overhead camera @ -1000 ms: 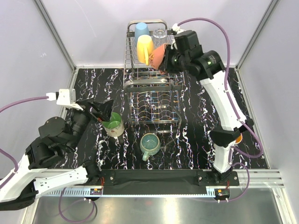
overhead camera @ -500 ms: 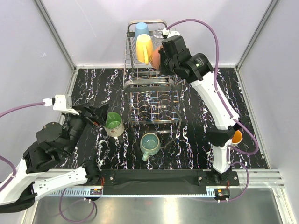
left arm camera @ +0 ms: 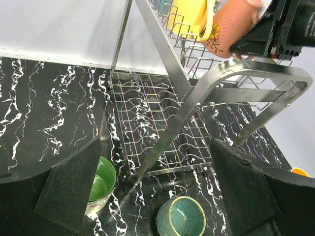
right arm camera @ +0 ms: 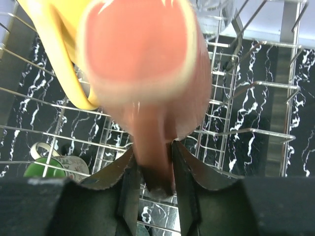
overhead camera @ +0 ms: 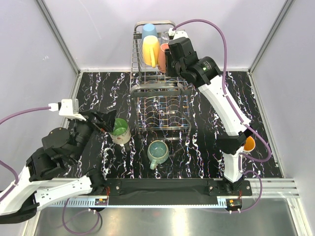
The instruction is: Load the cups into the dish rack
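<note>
The dish rack (overhead camera: 160,105) stands at the back middle of the table. Its upper basket holds a light blue tumbler (overhead camera: 149,31) and a yellow cup (overhead camera: 152,50). Beside the yellow one is a salmon-pink cup (overhead camera: 163,55). My right gripper (overhead camera: 170,59) is over that basket, and its jaws are opening around the pink cup's (right arm camera: 142,59) handle. A cream cup with a green inside (overhead camera: 118,129) and a teal cup (overhead camera: 158,151) stand on the table in front of the rack. My left gripper (overhead camera: 106,120) hangs open just left of the green-lined cup (left arm camera: 101,184).
The rack's lower slotted tier (left arm camera: 162,123) holds nothing. Grey walls with metal posts close in the black marbled table (overhead camera: 98,88). Part of a clear glass (right arm camera: 211,7) shows at the basket's far end. An orange piece (overhead camera: 249,143) sits at the right arm's elbow.
The right arm has shifted slightly left and lowered the pink cup a little in the upper basket beside the yellow cup. The left arm has shifted slightly toward the green-lined cup.
</note>
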